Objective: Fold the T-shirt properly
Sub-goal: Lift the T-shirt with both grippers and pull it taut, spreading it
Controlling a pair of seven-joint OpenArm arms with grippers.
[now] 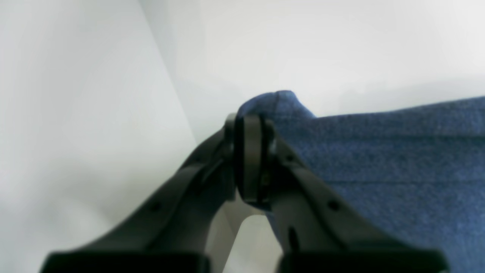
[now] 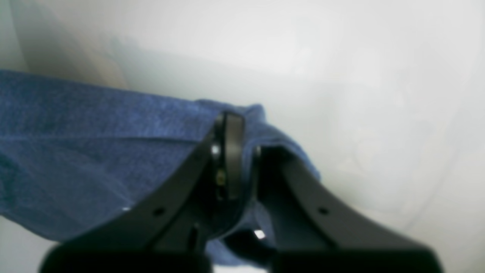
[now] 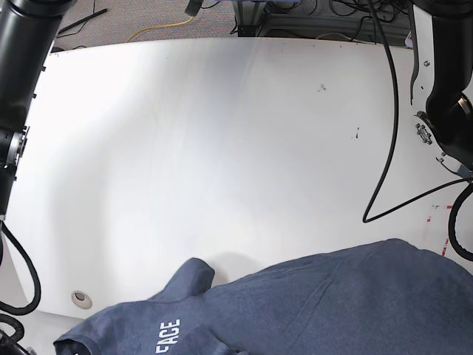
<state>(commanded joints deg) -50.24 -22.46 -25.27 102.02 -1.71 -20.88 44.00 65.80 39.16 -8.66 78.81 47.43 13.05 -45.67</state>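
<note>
Base view shows the T-shirt (image 3: pixel 310 307) low at the near edge of the white table (image 3: pixel 222 133), spread from about seven o'clock to four o'clock, with a sleeve pointing up near six o'clock and part of the white lettering at the bottom. It looks lifted or bunched there, not laid flat, and no clean fold can be seen. So I judge the task is at an early stage: the cloth is gripped, but spreading it and all the folds are left to do.

The base view shows the upper parts of both arms only, not the grippers. The wrist views give what it lacks. In the right wrist view, the right gripper (image 2: pixel 242 151) has its jaws pressed together on a bunched edge of the blue cloth, which runs away toward nine o'clock. In the left wrist view, the left gripper (image 1: pixel 250 151) is also clamped on a corner of the cloth, which stretches toward three o'clock. Both pictures are blurred, so which part of the shirt each one holds I cannot tell.
</note>
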